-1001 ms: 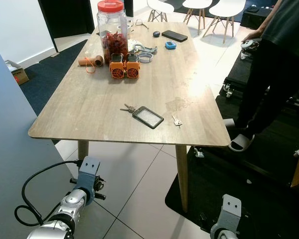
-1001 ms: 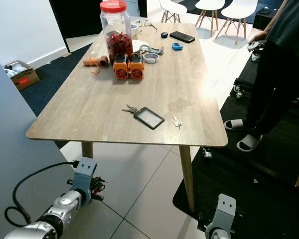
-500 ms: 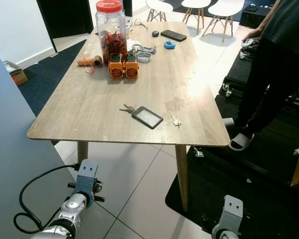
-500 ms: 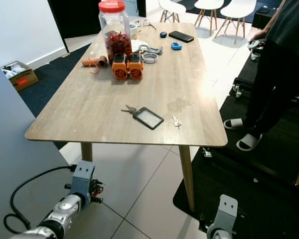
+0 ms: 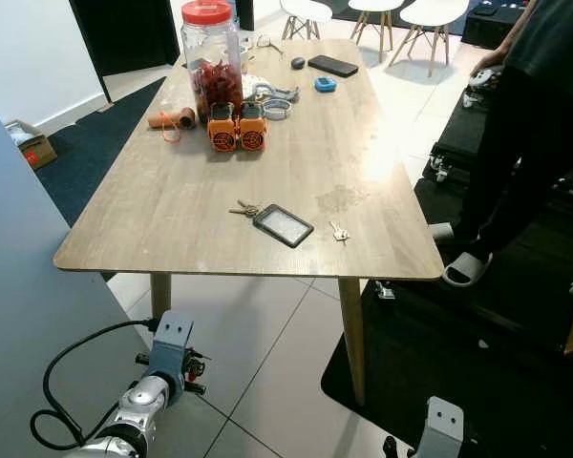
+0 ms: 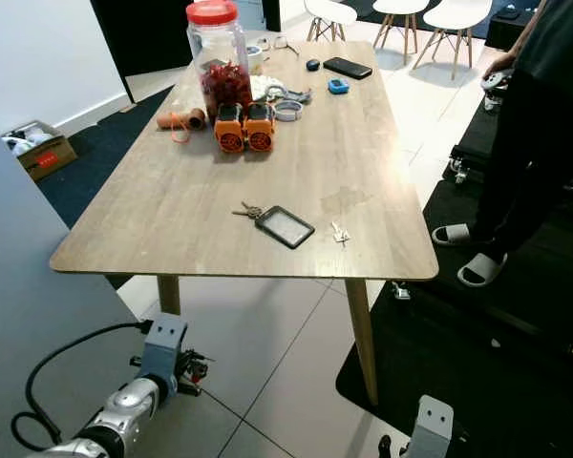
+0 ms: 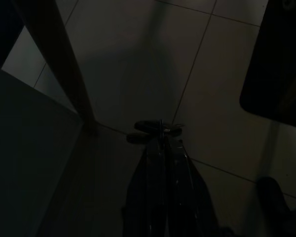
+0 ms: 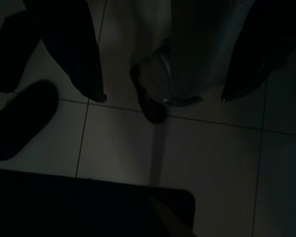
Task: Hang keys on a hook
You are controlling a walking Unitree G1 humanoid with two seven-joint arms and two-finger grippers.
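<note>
**Both claws low, keys on the table**

Left gripper of mine hangs low over the pale floor tiles, near the front left leg of the long light-wood table; from my head I cannot tell how its fingers stand. My right arm's wrist block sits at the bottom edge, by the black mat. On the table, near its front edge, lies the small bunch of metal keys, touching the black rectangular card holder with a clear window. A single silver key lies just beside the holder, apart from it. Further back stand two orange round-faced blocks before a tall clear plastic jar with a red lid. A person in dark trousers and grey slippers stands by the table's right side.

Through my left wrist, dimly, my two black fingers lie pressed together, holding a small dark thing at their tips, over tiles beside the wooden table leg.

Through my right wrist, the right gripper has its black fingers spread wide and empty above dark tiles; a dark slipper lies near.
</note>
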